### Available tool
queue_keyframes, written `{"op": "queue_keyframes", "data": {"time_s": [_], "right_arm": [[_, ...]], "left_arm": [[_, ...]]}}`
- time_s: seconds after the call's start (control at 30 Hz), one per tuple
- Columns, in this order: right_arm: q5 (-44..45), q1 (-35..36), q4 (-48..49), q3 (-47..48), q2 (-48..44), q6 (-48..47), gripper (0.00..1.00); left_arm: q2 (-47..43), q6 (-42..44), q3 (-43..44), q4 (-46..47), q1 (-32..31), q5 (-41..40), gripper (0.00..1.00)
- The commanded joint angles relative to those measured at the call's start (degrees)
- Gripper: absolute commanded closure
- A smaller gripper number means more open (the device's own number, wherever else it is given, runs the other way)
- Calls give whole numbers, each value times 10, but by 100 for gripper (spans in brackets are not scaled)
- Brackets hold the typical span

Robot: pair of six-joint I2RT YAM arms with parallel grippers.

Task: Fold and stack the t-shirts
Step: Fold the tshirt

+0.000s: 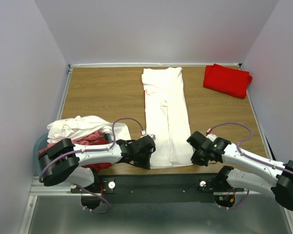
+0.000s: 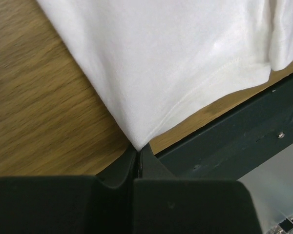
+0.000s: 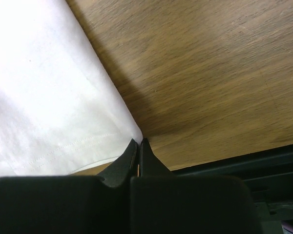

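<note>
Mid-fold on white t-shirt (image 1: 166,117), spread as a long strip down middle of table (image 1: 102,92). Pinched at near-left hem corner by left gripper (image 2: 138,148) and at near-right corner by right gripper (image 3: 139,141), clamped tight on cloth at both. Already folded: red t-shirt (image 1: 227,79), far right corner. Waiting in tub (image 1: 40,144) at left: heap of white and pink shirts (image 1: 80,129). Probably best: raise both corners level, carry away together at matched pace, keep hem taut, lay onto collar end without dragging.
</note>
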Motion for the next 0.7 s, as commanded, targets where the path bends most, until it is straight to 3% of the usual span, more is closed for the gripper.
{"op": "queue_keyframes", "data": {"time_s": [0.0,0.37,0.67], "right_arm": [[20,1,-29,23,-2,-9,100],[35,1,-20,91,54,-39,99],[59,1,-14,137,71,-45,100]], "left_arm": [[-37,-15,-6,-65,-5,-42,100],[-13,23,32,-41,-4,-24,100],[-20,28,110,-105,12,-111,100]]}}
